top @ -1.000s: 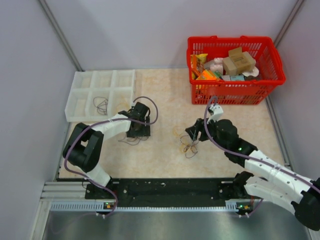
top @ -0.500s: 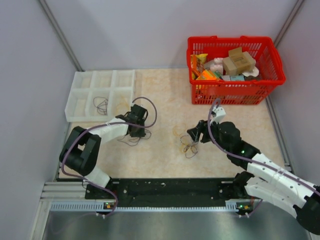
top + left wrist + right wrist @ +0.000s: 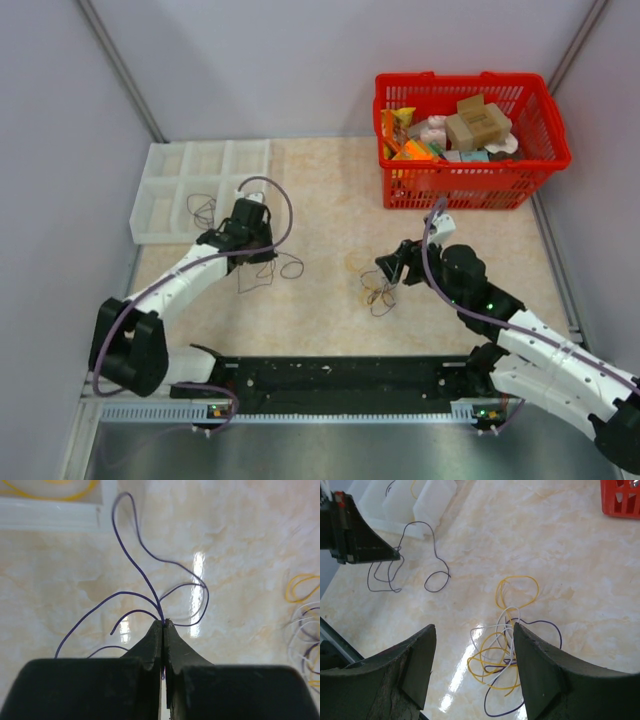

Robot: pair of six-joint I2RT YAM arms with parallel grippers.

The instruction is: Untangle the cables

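A tangle of yellow, whitish and purple cables (image 3: 378, 290) lies mid-table. It shows between the fingers of my right gripper (image 3: 473, 625), which hovers open above the tangle (image 3: 504, 650) without touching it. A single purple cable (image 3: 145, 575) is pinched at the tips of my left gripper (image 3: 163, 623), which is shut on it. Its loops trail over the table (image 3: 262, 270) beside the left gripper (image 3: 250, 247). The right wrist view also shows this strand (image 3: 437, 575) hanging from the left gripper (image 3: 395, 556).
A white compartment tray (image 3: 160, 200) stands at the back left with a dark cable (image 3: 202, 210) in one cell and a yellow one (image 3: 50, 487) in another. A red basket (image 3: 545, 120) full of packages sits at the back right.
My left gripper closed on the purple cable and rose from the table, pulling the strand up. The right gripper barely moved.
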